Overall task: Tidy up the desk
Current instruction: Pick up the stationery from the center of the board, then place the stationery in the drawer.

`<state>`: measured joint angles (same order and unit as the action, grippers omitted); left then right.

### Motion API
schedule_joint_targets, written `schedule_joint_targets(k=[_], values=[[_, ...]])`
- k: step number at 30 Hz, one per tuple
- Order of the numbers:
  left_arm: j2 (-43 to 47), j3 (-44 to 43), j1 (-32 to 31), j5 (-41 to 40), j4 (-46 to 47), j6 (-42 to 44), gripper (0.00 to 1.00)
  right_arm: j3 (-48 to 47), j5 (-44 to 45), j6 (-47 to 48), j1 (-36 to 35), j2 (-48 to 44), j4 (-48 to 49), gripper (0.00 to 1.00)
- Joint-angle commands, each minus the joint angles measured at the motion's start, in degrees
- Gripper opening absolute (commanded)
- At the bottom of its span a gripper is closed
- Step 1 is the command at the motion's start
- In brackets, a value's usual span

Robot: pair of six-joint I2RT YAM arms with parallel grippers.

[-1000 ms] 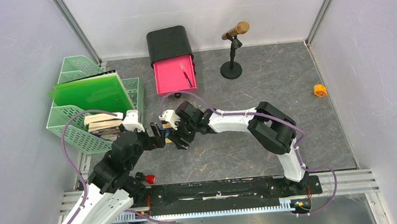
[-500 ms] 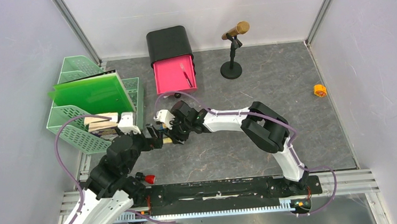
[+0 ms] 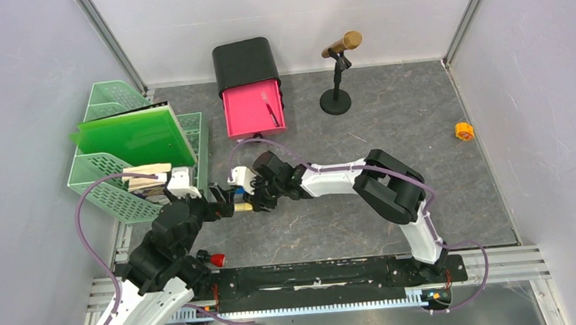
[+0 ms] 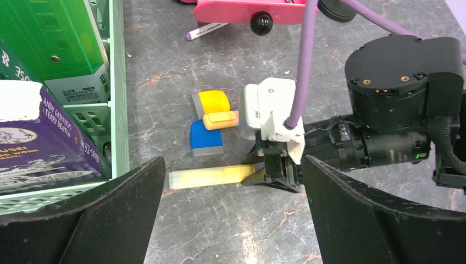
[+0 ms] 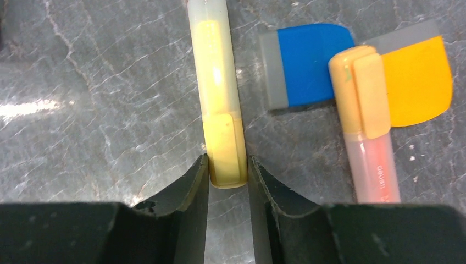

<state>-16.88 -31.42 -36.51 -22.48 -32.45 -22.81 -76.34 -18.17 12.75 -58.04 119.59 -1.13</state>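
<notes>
On the dark marbled desk [image 3: 391, 131] lies a yellow highlighter [image 5: 215, 82], also seen in the left wrist view [image 4: 206, 176]. My right gripper [image 5: 228, 165] is low over the desk, and both fingers press the sides of the highlighter's cap end. Beside it lie a blue eraser [image 5: 308, 63], an orange eraser [image 5: 420, 82] and an orange highlighter [image 5: 365, 121]. My left gripper [image 4: 233, 165] hangs wide open well above the desk, facing the yellow highlighter and the right gripper [image 4: 264, 173], with nothing between its fingers.
A mint-green tiered tray [image 3: 109, 196] at the left holds a green folder [image 3: 135, 136] and books [image 4: 44, 143]. The black drawer box [image 3: 244, 61] has its pink drawer pulled out. A microphone stand [image 3: 336, 97] stands behind, an orange roll [image 3: 464, 131] lies far right, and a purple pen [image 4: 206, 31] lies near the drawer.
My right gripper slid left toward the tray and closed its fingers onto the yellow highlighter's end. The left arm drew back slightly to the left, staying open.
</notes>
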Motion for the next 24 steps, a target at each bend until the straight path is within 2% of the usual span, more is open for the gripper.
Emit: schedule_joint_targets(k=[1, 11, 16, 20, 23, 24], values=[[-1.45, -0.24, -0.41, -1.27, 2.39, 2.07, 1.00, 4.02, -3.45, 1.25, -0.58, -2.70, -2.84, 0.23], [-2.28, -0.20, -0.49, -1.07, 2.47, 2.22, 1.00, 16.07, -1.45, 0.33, -0.28, -11.84, -2.03, 0.15], [-2.33, -0.15, -0.58, -1.12, 2.39, 2.15, 1.00, 25.32, -0.37, -1.28, 2.62, -17.99, -1.78, 0.11], [-2.33, -0.22, -0.73, -1.01, 2.39, 2.15, 1.00, 32.12, 0.10, -1.99, 6.16, -23.87, -1.32, 0.15], [-2.43, -0.10, -0.75, -0.99, 2.48, 2.15, 1.00, 34.28, 1.24, -1.77, 7.22, -27.19, -1.42, 0.22], [-2.52, -0.13, -0.75, -0.99, 2.49, 2.16, 1.00, 34.32, 1.91, -1.97, 7.41, -27.70, -1.51, 0.27]])
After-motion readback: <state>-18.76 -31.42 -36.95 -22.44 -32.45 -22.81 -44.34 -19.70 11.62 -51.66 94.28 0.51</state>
